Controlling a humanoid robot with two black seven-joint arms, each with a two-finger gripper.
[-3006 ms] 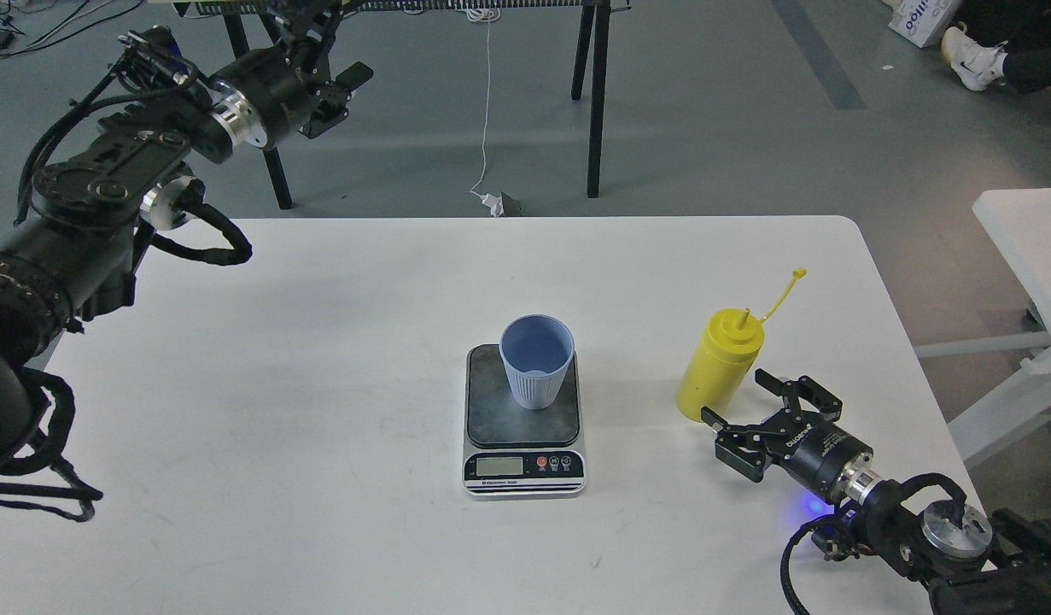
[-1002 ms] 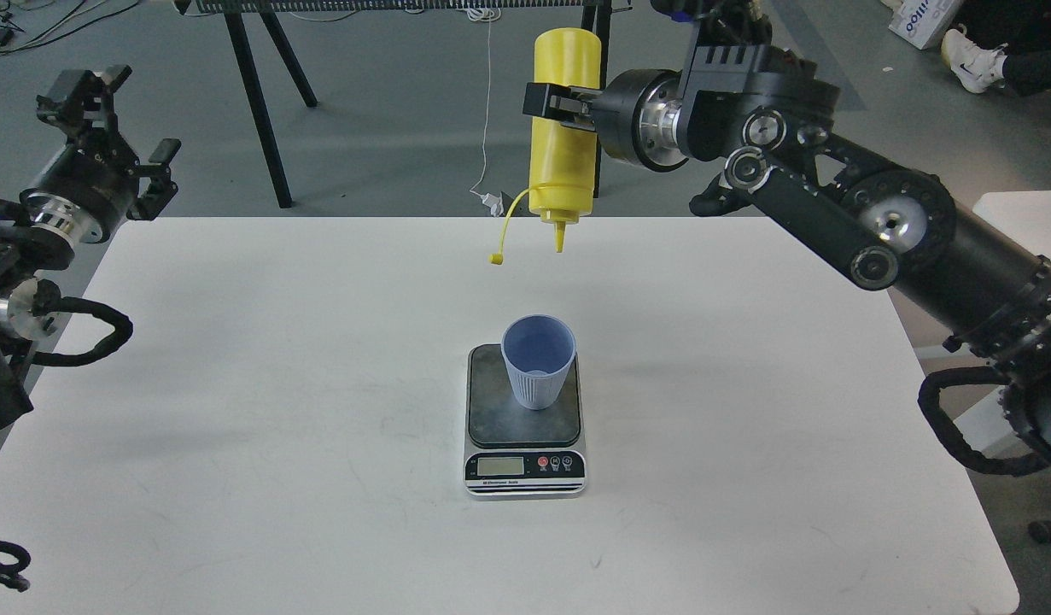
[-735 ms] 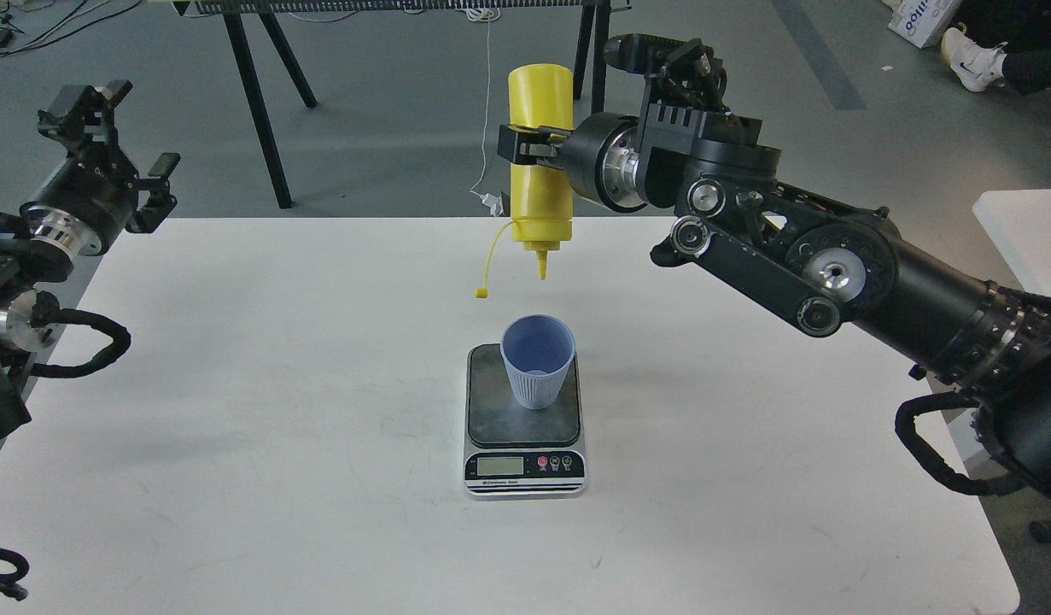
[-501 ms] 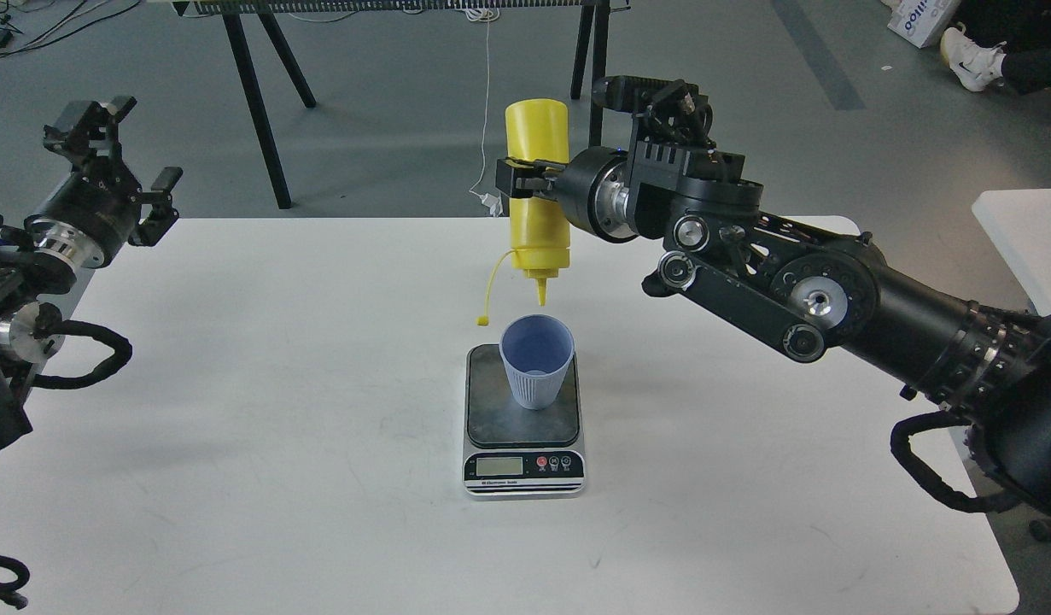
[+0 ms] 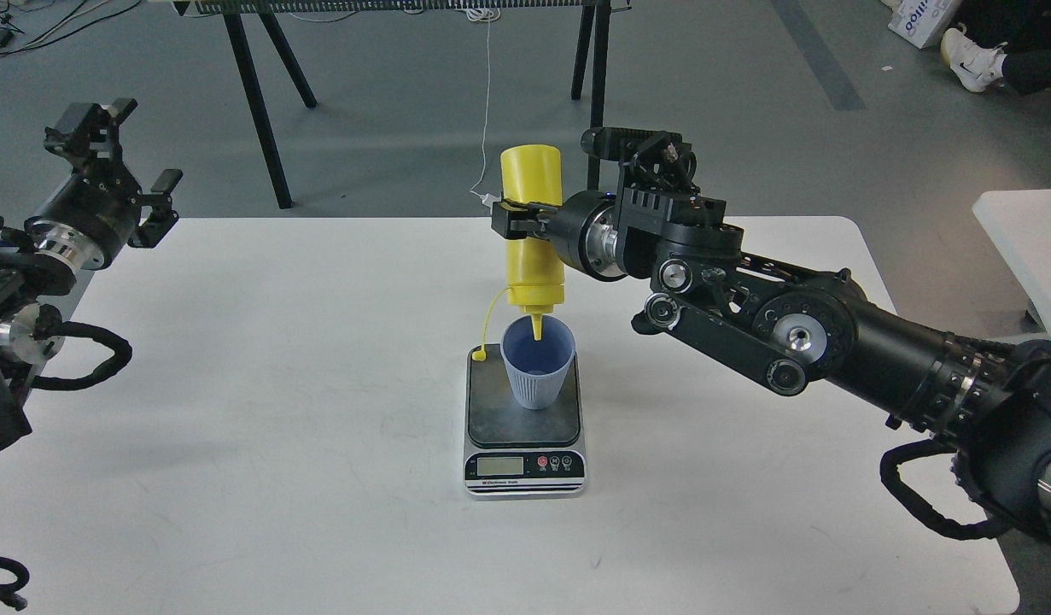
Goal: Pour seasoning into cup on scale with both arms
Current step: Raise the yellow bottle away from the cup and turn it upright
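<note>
Robotics lab or workshop floor

A white table stood on grey floor; beyond its far edge were black trestle legs, a trailing white cable, and, past the far right corner, a seated person's sneaker.

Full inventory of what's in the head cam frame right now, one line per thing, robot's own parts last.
seasoning bottle: 1, yellow, upside down in the right gripper, nozzle at the cup's mouth
cap: 1, yellow, hanging on its tether left of the cup
cup: 1, light blue, upright on the scale
scale: 1, dark platform, silver base, table centre
table: 1, white, fills the foreground
second table: 1, white, right edge, partly seen
black table legs: several, on the grey floor behind
white cable: 1, hanging down to the floor
shoe: 1, white, top right
left gripper: 1, black, open, raised at left
right gripper: 1, black, clamped on the bottle
</note>
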